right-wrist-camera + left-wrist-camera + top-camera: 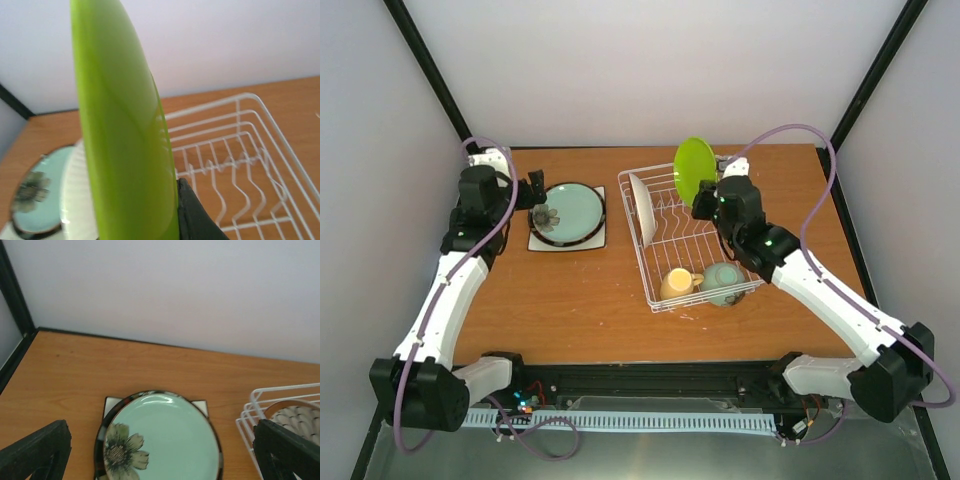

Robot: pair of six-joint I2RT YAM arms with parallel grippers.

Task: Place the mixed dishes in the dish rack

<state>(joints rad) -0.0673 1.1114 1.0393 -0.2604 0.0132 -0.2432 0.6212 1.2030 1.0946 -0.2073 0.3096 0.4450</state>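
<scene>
Top external view: the dish rack sits on the wooden table, and every place below is given from it. At its far end the right gripper is clamped narrowly on the lower edge of the lime green plate, which stands on edge and rises above the rack's far rim. I cannot tell whether the plate touches the wires. Inside the rack, along its left wall, the white petal-patterned plate stands upright in the prongs. At the rack's near end lie the yellow mug and, just to its right, the mint-green bowl.

Left of the rack, apart from it, the pale teal plate with a dark rim and a flower print lies flat on the square white plate. The left gripper hovers at the side of this stack farthest from the rack, spread wide and holding nothing.

Left wrist view: its 2 dark fingers frame the teal plate, with the rack's corner at the right edge.

Right wrist view: the lime plate fills the frame edge-on, a dark finger against its lower rim, with the rack's wires to its right.
</scene>
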